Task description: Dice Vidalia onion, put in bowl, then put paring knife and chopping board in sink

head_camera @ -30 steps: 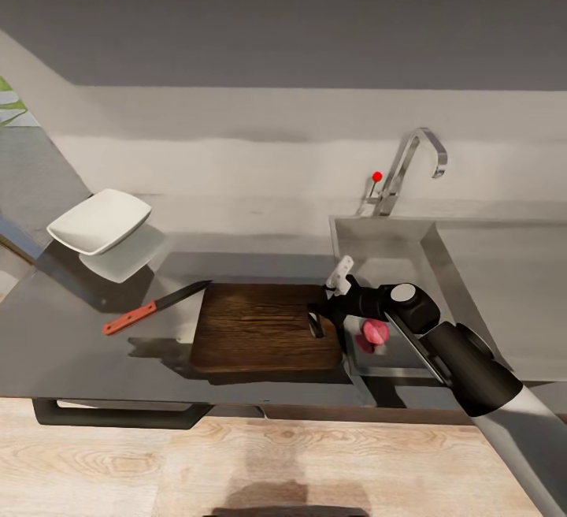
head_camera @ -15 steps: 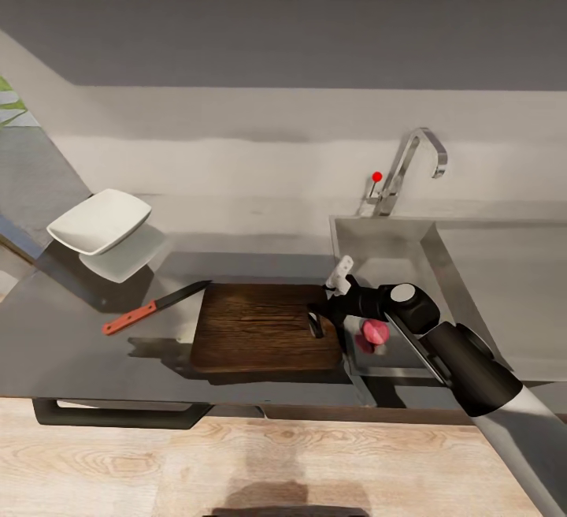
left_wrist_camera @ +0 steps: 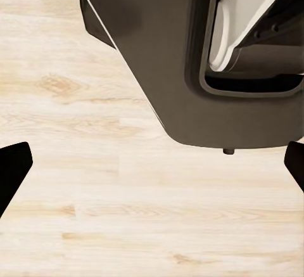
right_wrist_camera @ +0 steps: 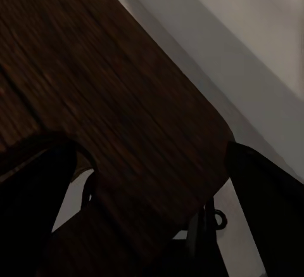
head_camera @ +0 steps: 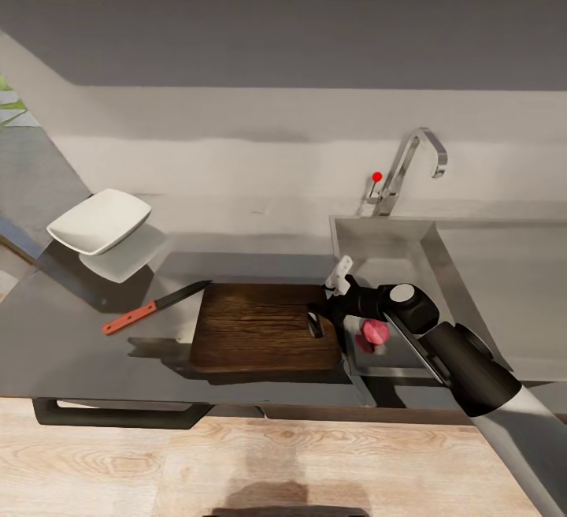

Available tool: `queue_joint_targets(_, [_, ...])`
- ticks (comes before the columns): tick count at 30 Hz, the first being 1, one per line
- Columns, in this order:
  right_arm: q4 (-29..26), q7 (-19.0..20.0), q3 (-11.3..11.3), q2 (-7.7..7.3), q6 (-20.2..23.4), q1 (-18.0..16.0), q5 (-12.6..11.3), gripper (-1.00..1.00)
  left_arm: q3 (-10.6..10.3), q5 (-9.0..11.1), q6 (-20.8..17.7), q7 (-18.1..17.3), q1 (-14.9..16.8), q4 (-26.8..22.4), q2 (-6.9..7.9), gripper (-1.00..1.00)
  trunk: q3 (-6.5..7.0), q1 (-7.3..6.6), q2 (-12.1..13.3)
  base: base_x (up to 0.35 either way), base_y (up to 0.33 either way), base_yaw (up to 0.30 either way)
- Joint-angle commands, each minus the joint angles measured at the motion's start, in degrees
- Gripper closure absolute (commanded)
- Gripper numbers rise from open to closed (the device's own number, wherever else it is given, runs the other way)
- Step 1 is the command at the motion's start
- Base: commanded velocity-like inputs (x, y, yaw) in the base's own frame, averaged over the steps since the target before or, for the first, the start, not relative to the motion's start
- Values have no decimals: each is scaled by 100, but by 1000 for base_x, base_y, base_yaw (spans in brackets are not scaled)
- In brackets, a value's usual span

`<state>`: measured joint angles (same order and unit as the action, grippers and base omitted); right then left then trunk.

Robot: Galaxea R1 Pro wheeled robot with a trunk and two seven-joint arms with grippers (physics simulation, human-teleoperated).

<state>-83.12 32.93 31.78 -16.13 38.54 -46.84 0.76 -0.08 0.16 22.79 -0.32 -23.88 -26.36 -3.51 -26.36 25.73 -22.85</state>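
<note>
Chopping board (right_wrist_camera: 120, 99) end — between right gripper (right_wrist_camera: 158, 220) fingers.

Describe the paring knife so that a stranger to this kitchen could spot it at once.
Start at the long grey countertop and find the brown chopping board beside the sink. The paring knife lies flat off the board's far end from the sink, nearer than the white bowl. It alone is slim, with a reddish handle and a dark pointed blade.

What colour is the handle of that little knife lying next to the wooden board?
The paring knife has an orange-red handle and a dark blade, seen best in the head view.
</note>
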Motion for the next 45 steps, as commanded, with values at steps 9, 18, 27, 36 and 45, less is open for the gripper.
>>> queue_joint_targets(9, [511, 22, 12, -4, 46, -1, -49, 100, 4, 2, 6, -3, -3, -10, 0, -100, -9, 5, -7, 0, 0, 0])
queue_joint_targets(18, [542, 8, 12, -4, -13, -1, -41, 100, 0, 2, 6, -3, -3, -10, 0, -100, -9, 5, -7, 0, 0, 0])
queue_joint_targets(27, [644, 3, 4, 4, -22, -1, -40, 100, 1, 2, 6, -3, -3, -10, 0, -100, -9, 5, -7, 0, 0, 0])
queue_joint_targets(36, [169, 15, -7, 170, -117, -1, 21, 100, 17, 2, 6, 14, -3, 16, 0, -100, -8, 5, -7, 0, 0, 0])
queue_joint_targets(45, [273, 20, -45, 308, -218, -1, 144, 100, 2, 9, 17, 14, -3, 25, 0, -100, -8, 5, -7, 0, 0, 0])
